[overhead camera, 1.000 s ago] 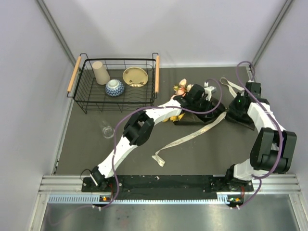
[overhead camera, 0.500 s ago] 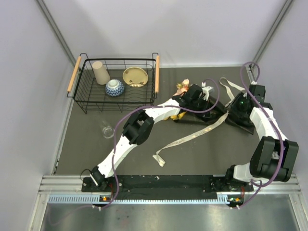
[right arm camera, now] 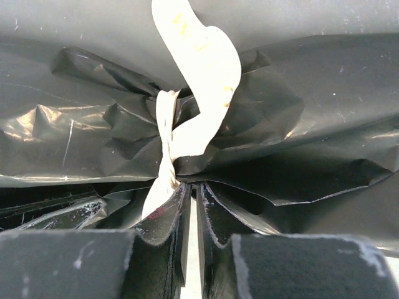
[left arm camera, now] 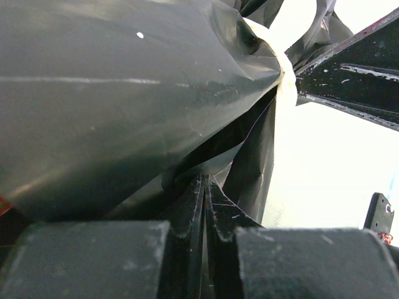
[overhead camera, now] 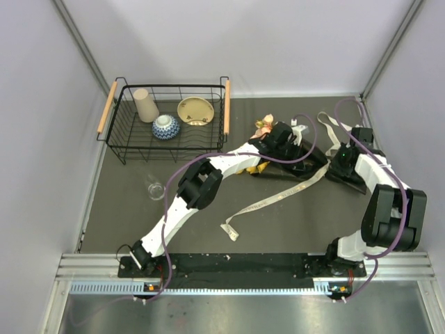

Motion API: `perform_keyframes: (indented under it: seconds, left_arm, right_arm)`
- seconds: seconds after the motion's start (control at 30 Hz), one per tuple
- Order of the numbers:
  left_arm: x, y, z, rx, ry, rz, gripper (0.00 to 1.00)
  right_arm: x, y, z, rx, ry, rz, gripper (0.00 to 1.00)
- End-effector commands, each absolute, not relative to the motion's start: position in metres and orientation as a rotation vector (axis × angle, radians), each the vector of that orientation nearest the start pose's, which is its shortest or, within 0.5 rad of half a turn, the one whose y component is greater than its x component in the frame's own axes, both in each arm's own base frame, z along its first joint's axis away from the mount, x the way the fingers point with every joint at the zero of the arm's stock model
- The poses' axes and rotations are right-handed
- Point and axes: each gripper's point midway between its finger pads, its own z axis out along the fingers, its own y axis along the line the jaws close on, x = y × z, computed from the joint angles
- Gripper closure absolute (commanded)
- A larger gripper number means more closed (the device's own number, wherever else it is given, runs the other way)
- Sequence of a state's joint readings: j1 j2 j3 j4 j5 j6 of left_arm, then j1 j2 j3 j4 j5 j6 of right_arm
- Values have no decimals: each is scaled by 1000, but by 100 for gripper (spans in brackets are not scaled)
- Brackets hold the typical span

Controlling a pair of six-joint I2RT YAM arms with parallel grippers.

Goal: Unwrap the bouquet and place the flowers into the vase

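Note:
The bouquet lies at the back right, its black paper (overhead camera: 309, 167) spread under both arms. Peach and yellow flowers (overhead camera: 264, 126) poke out beside the left wrist. My left gripper (overhead camera: 292, 140) is shut on a fold of the black paper (left arm camera: 124, 93), which runs down into its tips (left arm camera: 204, 180). My right gripper (overhead camera: 334, 163) is pinched onto the gathered paper (right arm camera: 299, 99) just below the cream ribbon's knot (right arm camera: 206, 68), jaws (right arm camera: 192, 187) almost together. The loose ribbon (overhead camera: 278, 197) trails toward the near edge. The small clear vase (overhead camera: 154, 188) stands alone at the left.
A black wire basket (overhead camera: 119, 142) with wooden handles at the back left holds a beige cup (overhead camera: 145, 104), a blue-patterned bowl (overhead camera: 165, 126) and a cream bowl (overhead camera: 195, 110). Purple cables loop over both arms. Grey walls close in the table.
The right wrist shifted slightly over the paper and its cable loop swung. The flowers nudged a little toward the back. The left arm stayed nearly still.

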State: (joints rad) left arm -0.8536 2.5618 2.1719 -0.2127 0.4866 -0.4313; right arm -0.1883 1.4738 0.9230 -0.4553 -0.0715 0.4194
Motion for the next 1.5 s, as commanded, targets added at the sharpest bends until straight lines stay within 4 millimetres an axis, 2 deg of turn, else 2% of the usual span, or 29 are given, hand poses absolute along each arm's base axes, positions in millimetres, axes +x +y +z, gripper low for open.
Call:
perform_keyframes:
  seconds: [0.0,0.13,0.33,0.47,0.53,0.87,1.03,1.1,1.27,1.3,1.47]
  left_arm:
    - [354,-554,67,799,2233,-1232,93]
    - [353,-555,69,804,2229,-1238,92]
    - [351,-555,70,814,2229,-1233,86]
    - [351,-554,72,821,2225,-1223,83]
    - [352,-555,73,817,2221,-1222,82]
    - [349,-555,67,818,2236,-1230,81]
    - [349,-555,65,818,2243,-1226,81]
    - [351,-554,64,811,2244,-1214,81]
    - [358,-548,54,760,2279,-1154,82]
    - [360,-546,52,736,2294,-1142,83]
    - [375,-535,37,649,2341,-1094,86]
  right_arm:
    - [349,-28,80,668,2421,180,90]
    - [350,-24,82,642,2420,175,83]
    - [348,-18,79,627,2438,189,82]
    - [347,-15,94,609,2397,211,80]
    - [347,-15,95,604,2395,210,79]
    - [356,-19,79,622,2429,181,80]
    - [358,-22,71,623,2442,161,90]
    - [357,-20,79,617,2427,175,100]
    - [347,-19,113,615,2348,162,100]
    - [344,-22,130,620,2296,149,100]
    - [319,-46,147,810,2109,26,100]
